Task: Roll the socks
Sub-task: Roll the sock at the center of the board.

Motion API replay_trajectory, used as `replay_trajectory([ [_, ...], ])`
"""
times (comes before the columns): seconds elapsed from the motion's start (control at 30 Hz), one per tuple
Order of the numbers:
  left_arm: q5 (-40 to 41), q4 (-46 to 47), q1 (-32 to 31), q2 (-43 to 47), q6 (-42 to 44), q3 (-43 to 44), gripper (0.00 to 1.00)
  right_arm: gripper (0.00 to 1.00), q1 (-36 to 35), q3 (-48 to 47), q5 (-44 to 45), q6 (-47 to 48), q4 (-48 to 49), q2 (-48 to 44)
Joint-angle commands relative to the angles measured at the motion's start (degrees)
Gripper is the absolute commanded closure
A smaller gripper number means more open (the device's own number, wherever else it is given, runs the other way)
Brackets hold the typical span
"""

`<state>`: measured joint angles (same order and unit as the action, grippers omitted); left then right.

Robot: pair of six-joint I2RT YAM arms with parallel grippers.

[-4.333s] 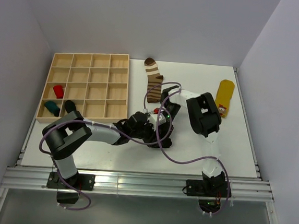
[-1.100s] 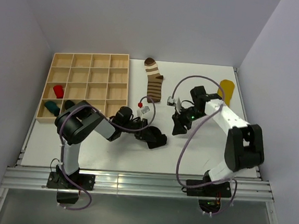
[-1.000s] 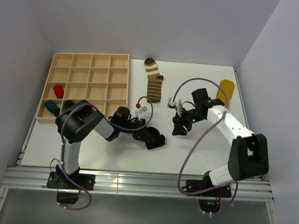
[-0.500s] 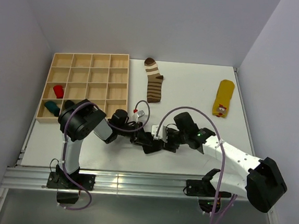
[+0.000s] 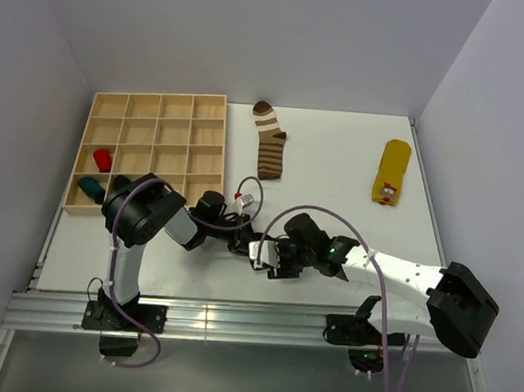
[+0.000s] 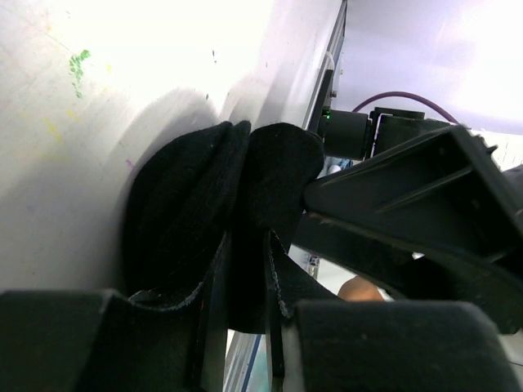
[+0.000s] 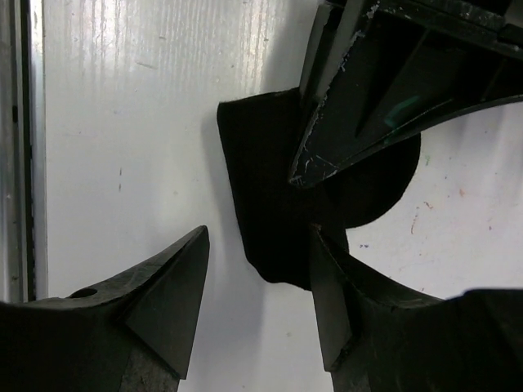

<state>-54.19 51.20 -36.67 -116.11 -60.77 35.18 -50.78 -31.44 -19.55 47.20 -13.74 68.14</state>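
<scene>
Left hand (image 5: 242, 241) clamped tight; right hand (image 7: 257, 245) wide open.

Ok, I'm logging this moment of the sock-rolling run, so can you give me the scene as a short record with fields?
left gripper: shut on black sock, which is bunched between its fingers
right gripper: open, jaws either side of the black sock's edge
striped sock: lying flat, far centre, untouched
yellow sock: lying flat, far right, untouched
tray: far left; red item and teal item in its near-left cells
</scene>
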Motion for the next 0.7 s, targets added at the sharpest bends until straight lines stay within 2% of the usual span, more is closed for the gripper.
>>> replay_trajectory([
  [0.0,2.34,-11.03,-0.34,-3.51,4.43,-1.96,1.0,0.42,-1.86,-0.02,3.72,0.26,3.28,2.69],
  [0.23,1.37,-14.9,-0.34,-2.19,7.25,-0.64,1.0,0.44,-4.58,-3.01,8.65,-0.09,2.31,8.67],
  [0.33,0.23,-16.3,-0.25,-1.75,8.29,0.33,1.0,0.52,-5.11,-4.24,8.48,-0.44,1.78,10.6],
  [0.4,0.75,-18.58,-0.34,-0.52,9.44,1.12,1.0,0.64,-5.29,-4.5,8.74,-0.27,0.82,11.05],
  [0.47,2.51,-24.62,-0.07,2.29,12.86,2.87,0.95,0.67,-5.29,-4.07,9.35,0.08,0.21,10.53],
  [0.67,7.87,-34.22,1.42,9.15,17.44,8.57,0.8,0.73,-5.29,-2.57,9.88,0.52,-1.46,9.91],
])
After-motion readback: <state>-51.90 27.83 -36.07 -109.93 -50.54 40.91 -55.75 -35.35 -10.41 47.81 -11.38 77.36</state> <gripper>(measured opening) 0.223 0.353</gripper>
